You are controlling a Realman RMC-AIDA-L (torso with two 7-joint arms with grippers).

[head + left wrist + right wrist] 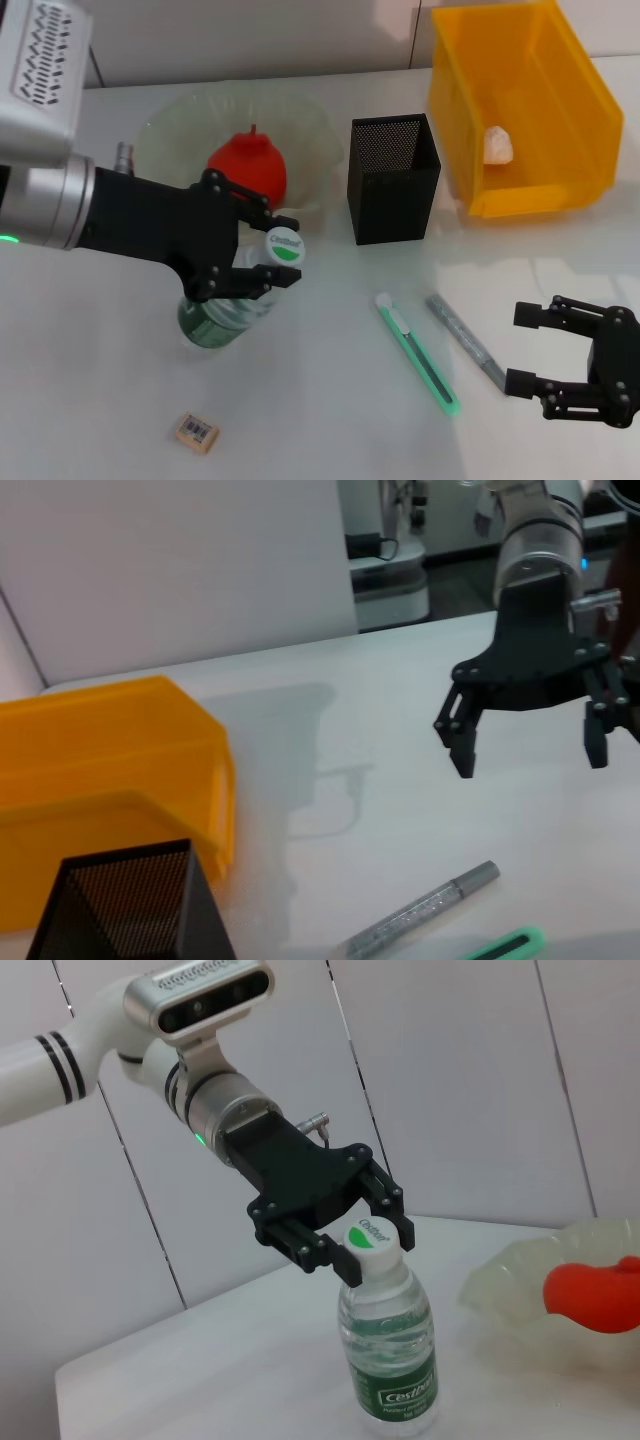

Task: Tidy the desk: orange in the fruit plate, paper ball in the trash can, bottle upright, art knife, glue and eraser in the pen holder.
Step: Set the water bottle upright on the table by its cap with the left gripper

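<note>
The clear bottle (222, 312) with a green label is tilted, white cap (285, 247) up. My left gripper (284, 250) holds it at the cap, one finger against each side; the right wrist view shows the same hold on the bottle (388, 1345). A reddish orange (248, 165) lies in the pale fruit plate (170, 130). The paper ball (498, 146) is in the yellow trash can (585, 110). The green art knife (418, 352), the grey glue stick (465, 340) and the eraser (197, 432) lie on the table. My right gripper (520, 349) hangs open at the front right, beside the glue.
The black mesh pen holder (393, 178) stands between the plate and the trash can. In the left wrist view the right gripper (525, 748) hovers over bare table beyond the glue (425, 910).
</note>
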